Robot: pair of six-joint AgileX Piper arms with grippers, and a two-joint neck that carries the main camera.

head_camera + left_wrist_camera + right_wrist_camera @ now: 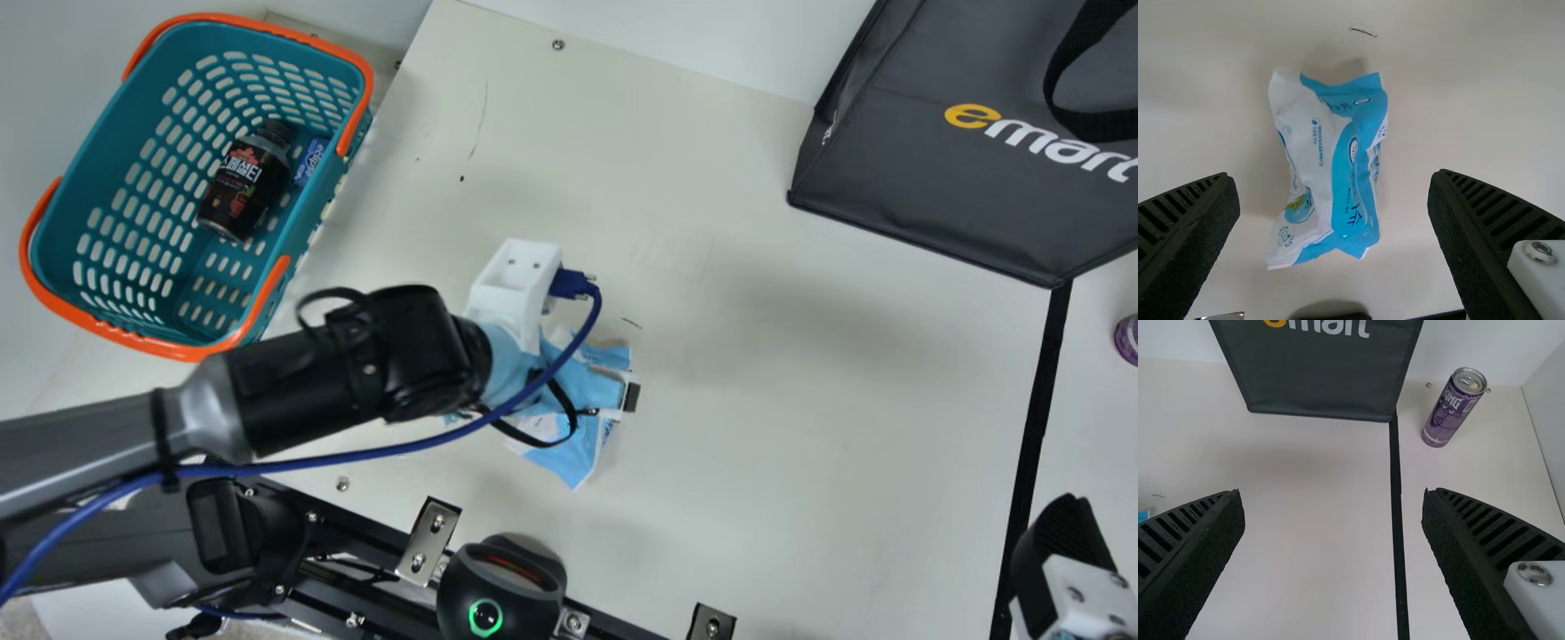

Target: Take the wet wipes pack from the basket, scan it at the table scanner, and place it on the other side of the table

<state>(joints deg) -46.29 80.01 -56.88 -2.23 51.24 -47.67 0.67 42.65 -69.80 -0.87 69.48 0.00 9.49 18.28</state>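
In the main view my left gripper (514, 289) is over the wet wipes pack (569, 449), partly covering it. The pack, blue and white and crumpled, lies flat on the cream table (756, 427). From the left wrist, the pack (1331, 167) appears between the wide-apart fingers of my left gripper (1334, 193), which touch nothing. My right gripper (1067, 569) is at the main view's lower right corner; in its wrist view the right gripper (1333, 510) stands open and holds nothing. The black scanner (502, 591) with a green ring is at the table's near edge.
A teal basket (62, 240) with orange handles holds a dark bottle (244, 182) and a small blue pack (309, 163). A dark grey bag (933, 196) stands at the far right. Beyond the black tape line (1397, 520) is a purple can (1448, 413).
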